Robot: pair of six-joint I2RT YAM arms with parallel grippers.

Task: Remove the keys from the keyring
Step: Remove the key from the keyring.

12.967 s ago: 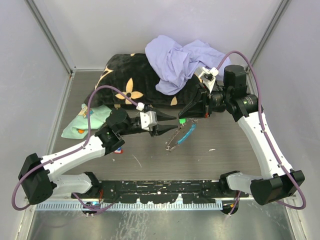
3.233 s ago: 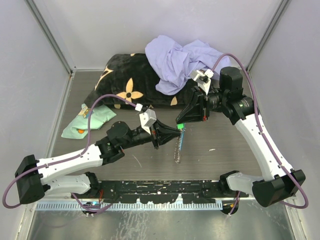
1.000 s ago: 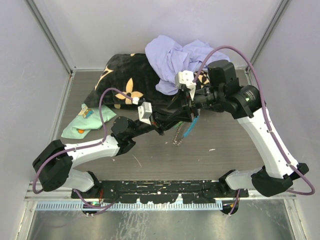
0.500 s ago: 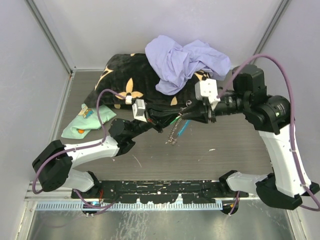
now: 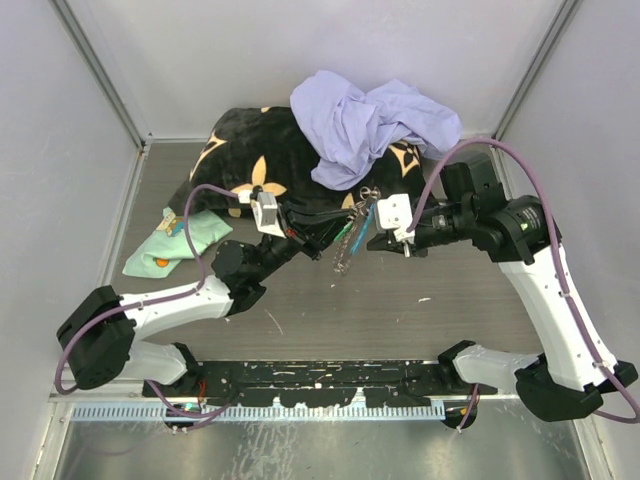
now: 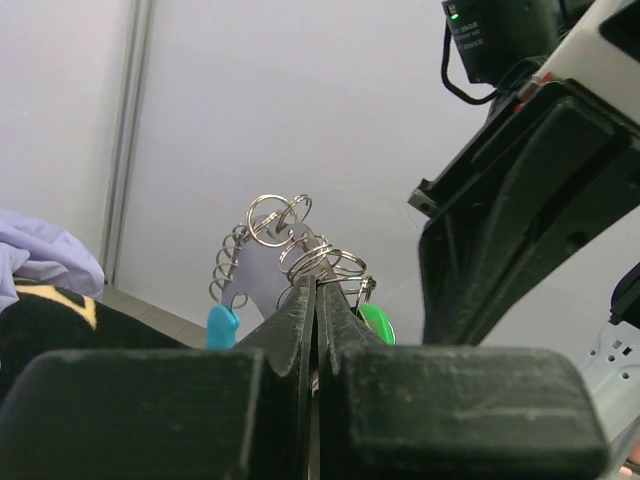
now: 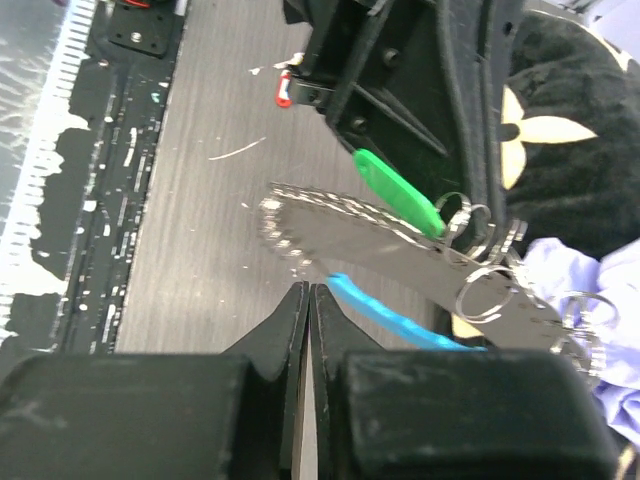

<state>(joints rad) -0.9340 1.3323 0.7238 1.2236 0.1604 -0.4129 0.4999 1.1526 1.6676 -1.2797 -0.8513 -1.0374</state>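
We pinch the keyring [image 5: 346, 252] aloft in the left gripper [image 6: 316, 290]; the right gripper [image 7: 307, 292], pressed together just beside it, may tug it loose.

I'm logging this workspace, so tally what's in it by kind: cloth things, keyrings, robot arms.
Cloth things: 3 (black flowered blanket, lavender cloth, mint-green cloth)
Keyring: 1
Robot arms: 2 (left arm, right arm)
Total: 6
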